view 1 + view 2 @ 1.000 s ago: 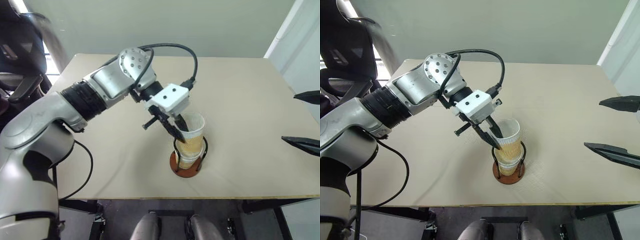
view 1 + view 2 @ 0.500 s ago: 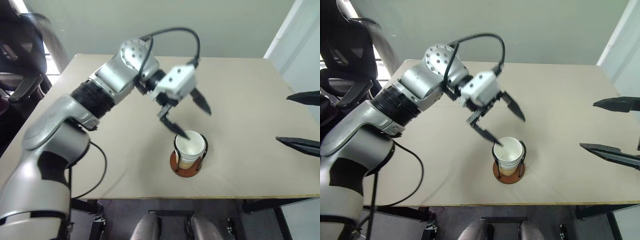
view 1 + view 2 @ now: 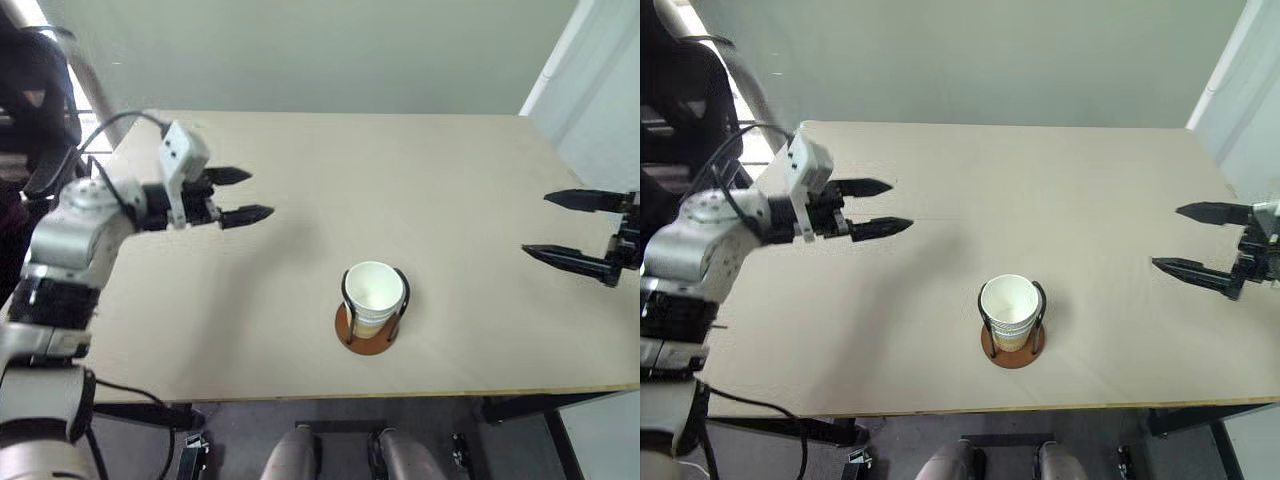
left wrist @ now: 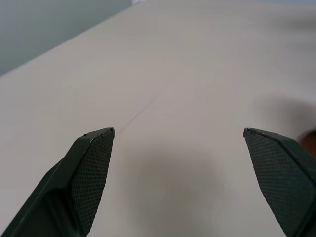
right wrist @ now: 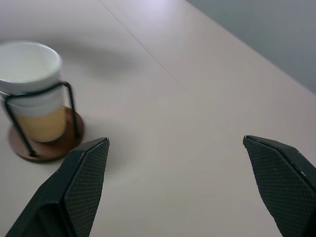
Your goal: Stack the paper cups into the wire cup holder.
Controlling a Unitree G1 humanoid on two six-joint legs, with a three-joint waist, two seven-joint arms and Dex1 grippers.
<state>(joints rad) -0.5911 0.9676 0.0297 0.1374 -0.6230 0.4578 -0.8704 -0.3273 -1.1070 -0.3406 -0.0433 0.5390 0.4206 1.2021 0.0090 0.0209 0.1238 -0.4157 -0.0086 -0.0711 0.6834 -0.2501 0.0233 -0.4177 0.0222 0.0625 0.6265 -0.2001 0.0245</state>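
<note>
The left gripper, which one second ago was pinching the rim of the top paper cup above the holder, has let go and has pulled far back to the left side of the table; now it hangs over bare table surface, well apart from the stand, with its two black fingers spread wide and nothing between them. In the left wrist view the fingers frame only the plain beige tabletop. The paper cups are now sitting nested one inside another in the wire cup holder, near the front edge of the table and about in its middle; the white rim of the top cup stands clearly above the top of the black wire loops, and the tan ribbed side of a lower cup shows through the wires above the reddish-brown disc base. The stack looks upright and seated lower than one second ago, when the top cup was still high and tilted. The right gripper has come a little more into the scene at the right side of the table, its jaws also spread wide and empty, pointing toward the holder but well apart from it. No loose cup lies on the table, so I judge that the stacking is finished and both arms are only retreating.
</note>
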